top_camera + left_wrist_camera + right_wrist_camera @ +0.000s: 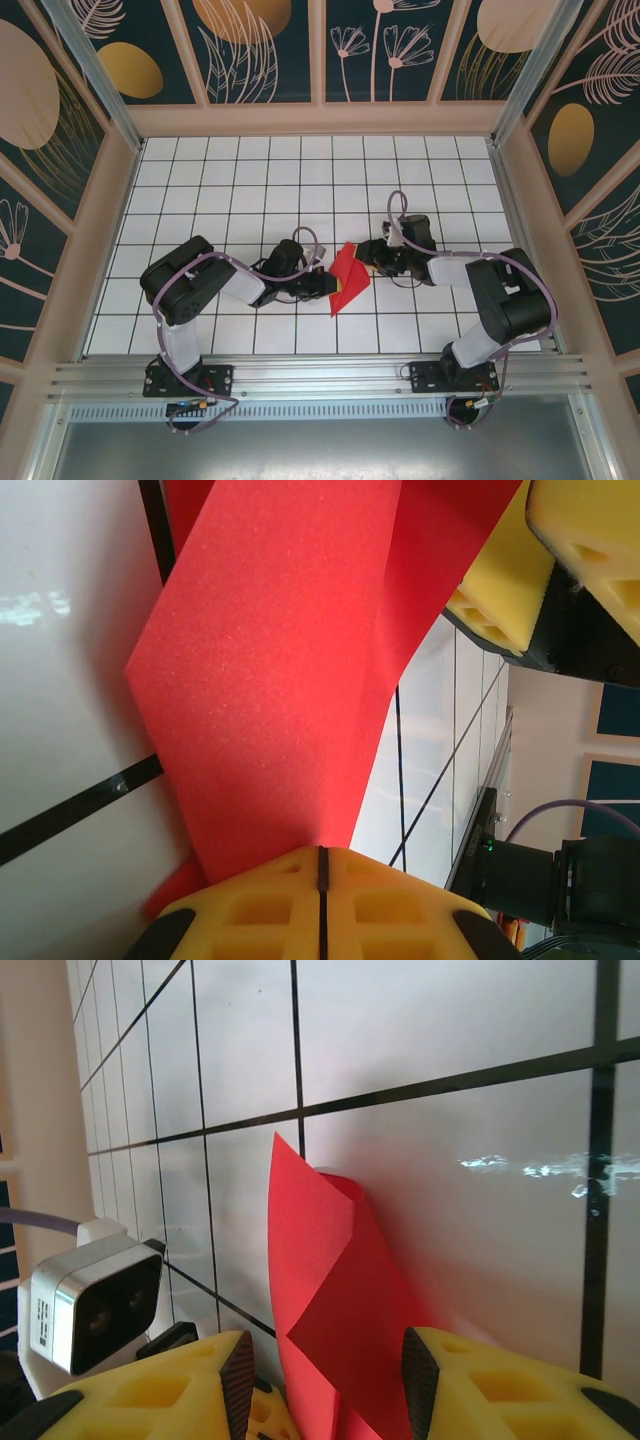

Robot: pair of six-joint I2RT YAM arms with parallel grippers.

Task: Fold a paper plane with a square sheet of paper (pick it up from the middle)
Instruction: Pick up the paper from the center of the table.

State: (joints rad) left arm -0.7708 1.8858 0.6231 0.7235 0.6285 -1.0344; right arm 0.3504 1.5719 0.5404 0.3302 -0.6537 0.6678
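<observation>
L gripper [320, 878] clamped shut on red paper [270, 680]. R gripper [322, 1385] jaws apart, straddling folded corner, no squeeze yet. Paper partly folded, mid-table [250, 180] btwn grippers. Risk: you close R off-crease or pull arms apart → skewed fold, tear.

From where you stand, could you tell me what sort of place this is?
Probably a purpose-built robot test cell: a white gridded tabletop boxed in by floral-patterned wall panels, with a left arm and right arm bolted to an aluminium rail.
</observation>
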